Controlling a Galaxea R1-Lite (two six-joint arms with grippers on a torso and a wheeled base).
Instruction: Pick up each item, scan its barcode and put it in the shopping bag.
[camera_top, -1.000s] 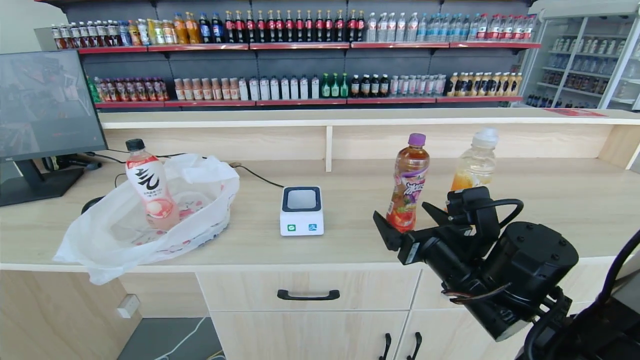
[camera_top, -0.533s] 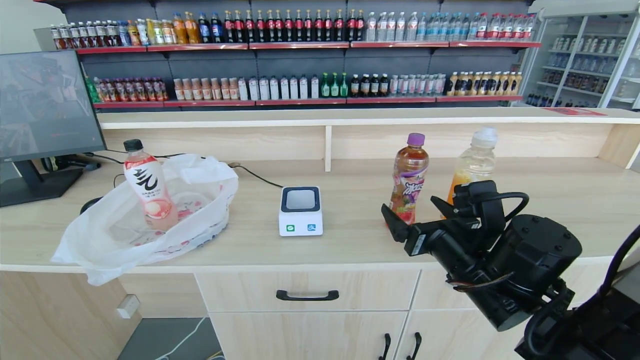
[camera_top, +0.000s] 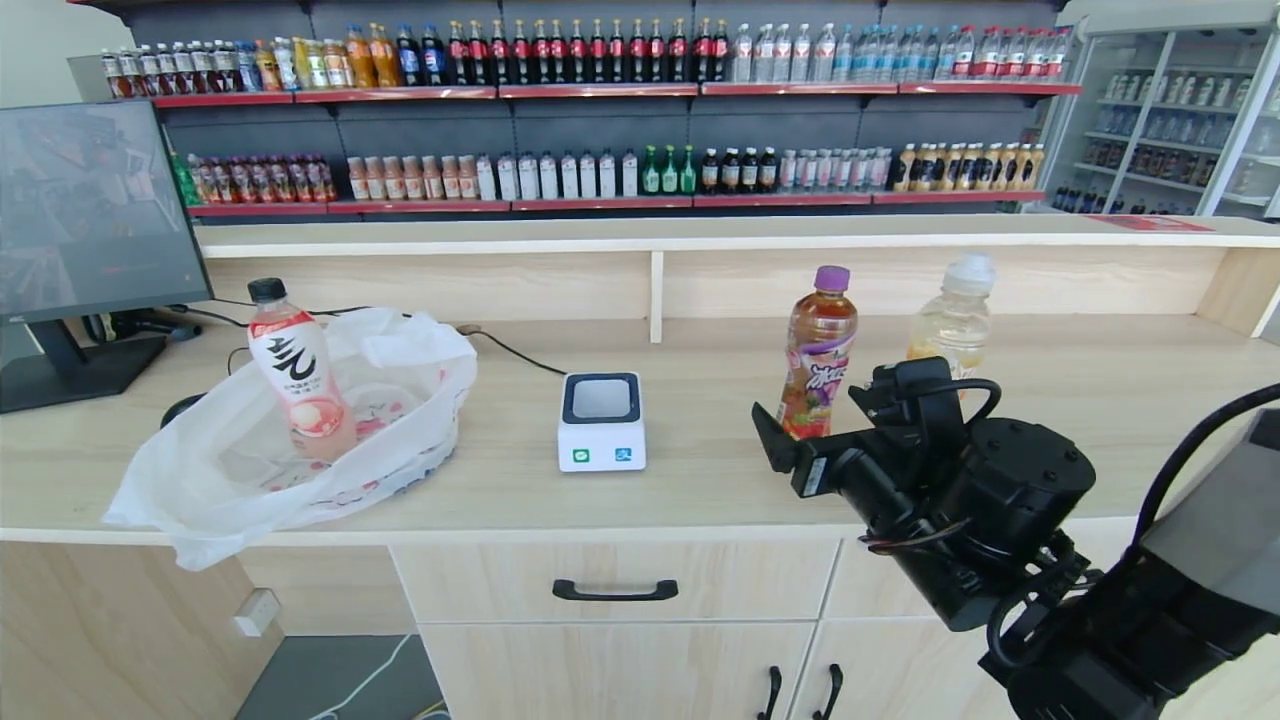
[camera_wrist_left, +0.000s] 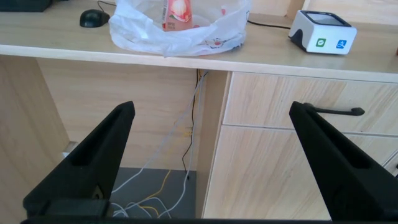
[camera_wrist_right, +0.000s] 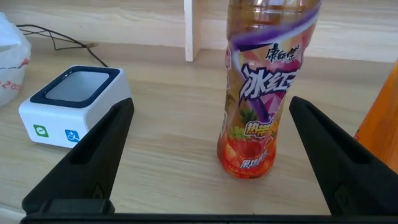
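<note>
Far left, below the counter (camera_top: 700, 490) edge, shows the left gripper (camera_wrist_left: 211, 112) gaping wide, holding nothing. Up on the counter, finds the shopping bag (camera_top: 250, 470) with a pink bottle (camera_top: 300, 370) upright inside, then a white scanner (camera_top: 601, 420). Farther right, places the right gripper (camera_wrist_right: 211, 102) (jaws wide, empty) facing a purple-capped bottle (camera_top: 818, 350) without touching it. Near that bottle, adds a white-capped bottle (camera_top: 955, 315).

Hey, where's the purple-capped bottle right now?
In the head view, the purple-capped bottle stands upright on the right part of the counter, between the white scanner and the white-capped bottle, with the open right hand just before it.
</note>
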